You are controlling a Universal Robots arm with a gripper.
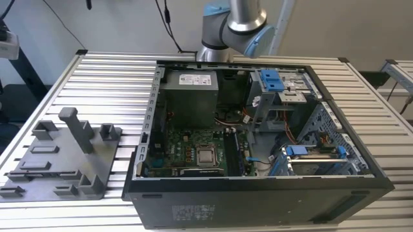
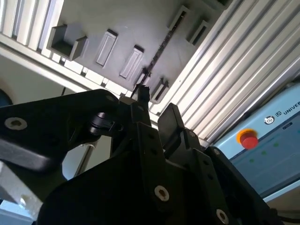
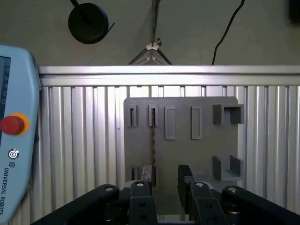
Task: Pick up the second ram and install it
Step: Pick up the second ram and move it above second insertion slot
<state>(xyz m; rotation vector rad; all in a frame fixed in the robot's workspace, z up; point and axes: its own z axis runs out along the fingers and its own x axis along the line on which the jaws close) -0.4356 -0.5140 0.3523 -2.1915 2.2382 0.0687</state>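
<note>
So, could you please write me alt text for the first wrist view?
The open gripper hovers over a grey holder tray on a ribbed metal table. The second ram stands on edge in one tray slot, close to one finger. A pendant with a red button lies nearby.

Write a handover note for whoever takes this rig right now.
Gripper: open, holding nothing, hovering over the grey tray.
Memory stick: on edge in the tray, lined up close to one finger in both wrist views, not gripped.
Computer: lid off, beside the tray in the exterior view.
Done: approach to the tray.
Left: pick-up and install.
</note>
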